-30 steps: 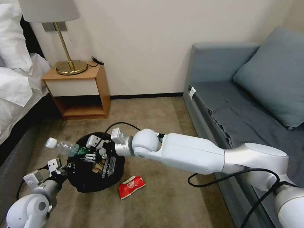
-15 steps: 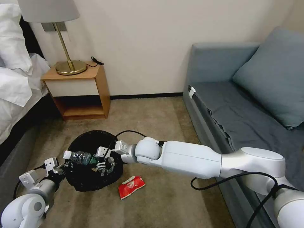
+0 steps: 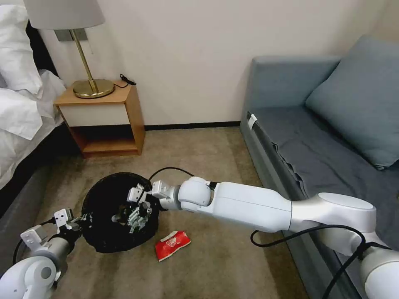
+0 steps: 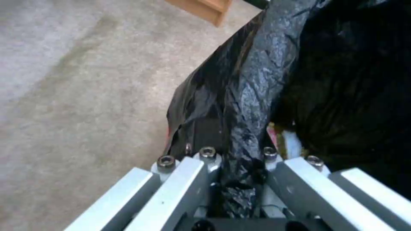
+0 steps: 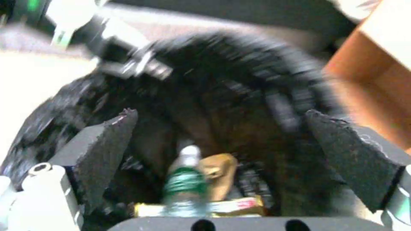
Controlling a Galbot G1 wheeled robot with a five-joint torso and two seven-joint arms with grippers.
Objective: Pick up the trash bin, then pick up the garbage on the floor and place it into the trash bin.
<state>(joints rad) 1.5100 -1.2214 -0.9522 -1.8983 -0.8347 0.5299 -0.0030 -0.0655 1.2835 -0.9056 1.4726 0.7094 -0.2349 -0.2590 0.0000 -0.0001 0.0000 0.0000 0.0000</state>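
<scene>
The trash bin [image 3: 104, 199], lined with a crinkly black bag [image 4: 261, 73], is tilted just above the carpet. My left gripper [image 3: 77, 220] is shut on its near-left rim, and the bag's folded edge is pinched between its fingers [image 4: 188, 173]. Over the bin's mouth my right gripper [image 3: 135, 212] is open with nothing in it; its pads [image 5: 107, 141] stand wide apart. Inside the bin lie a clear bottle with a green label [image 5: 184, 181], crumpled brown paper [image 5: 219, 171] and a yellow-red wrapper [image 5: 233, 205]. A red-and-white snack packet [image 3: 172, 244] lies on the floor right of the bin.
A wooden nightstand [image 3: 106, 120] with a brass lamp [image 3: 92, 85] stands against the far wall. A grey sofa [image 3: 316, 141] runs along the right and a bed [image 3: 20, 108] along the left. Open carpet [image 3: 199, 153] lies between them.
My right gripper came down to the bin with the bottle and opened; the bottle now lies inside the bin. The bin and the left gripper shifted slightly left.
</scene>
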